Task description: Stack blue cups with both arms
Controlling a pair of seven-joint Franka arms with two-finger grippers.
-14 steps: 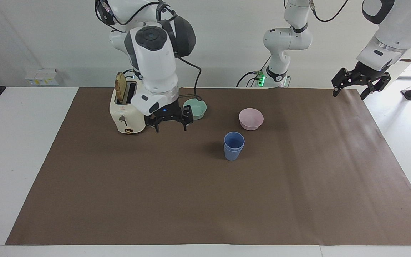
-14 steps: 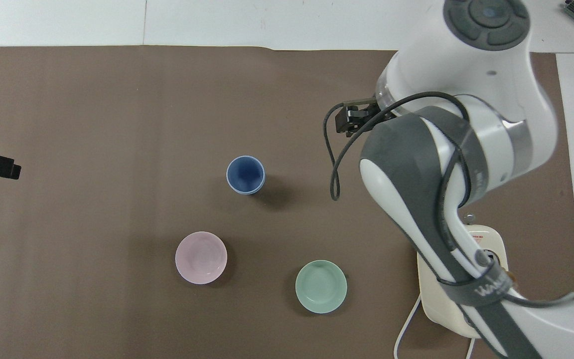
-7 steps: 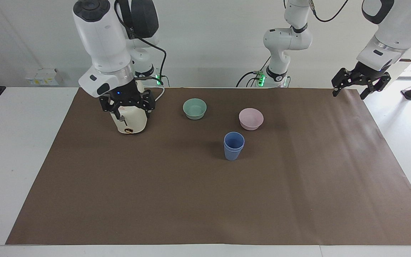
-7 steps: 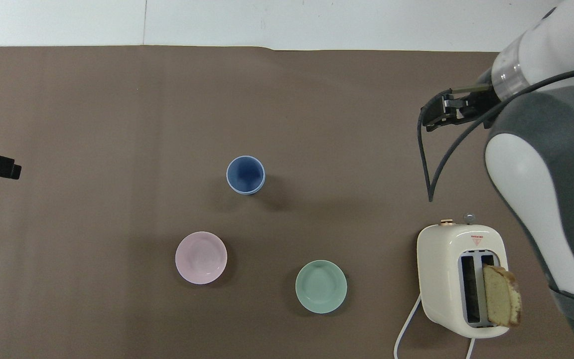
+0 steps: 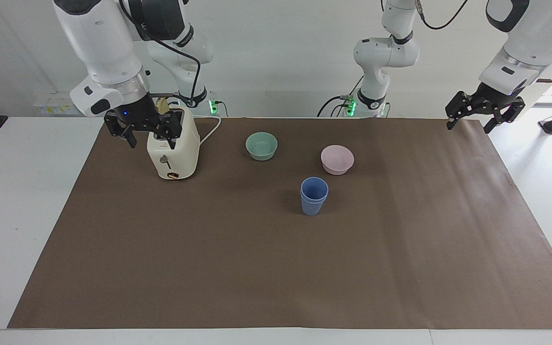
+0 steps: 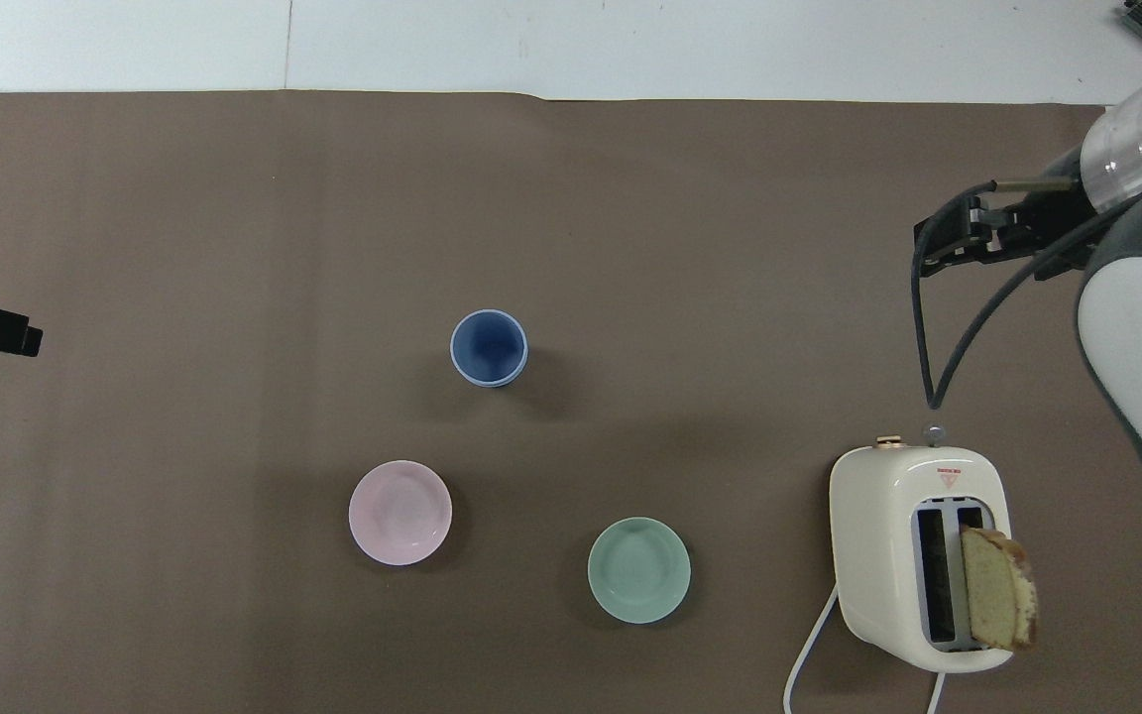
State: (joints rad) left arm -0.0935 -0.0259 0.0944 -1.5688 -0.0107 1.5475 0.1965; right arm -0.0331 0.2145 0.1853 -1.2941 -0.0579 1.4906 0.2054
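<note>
The blue cups [image 5: 314,195] sit nested together mid-mat, near the pink bowl [image 5: 337,159]. Right gripper [image 5: 143,128] hangs open by the toaster [image 5: 174,153]; left gripper [image 5: 484,112] is open over the mat's corner.

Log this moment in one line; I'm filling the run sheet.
blue plastic cups: stacked, on brown mat | right gripper: open, empty, raised by cream toaster | left gripper: open, empty, waiting

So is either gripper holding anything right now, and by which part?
Nothing is held. The right gripper and left gripper are open and empty; the stacked blue cups stand alone.
</note>
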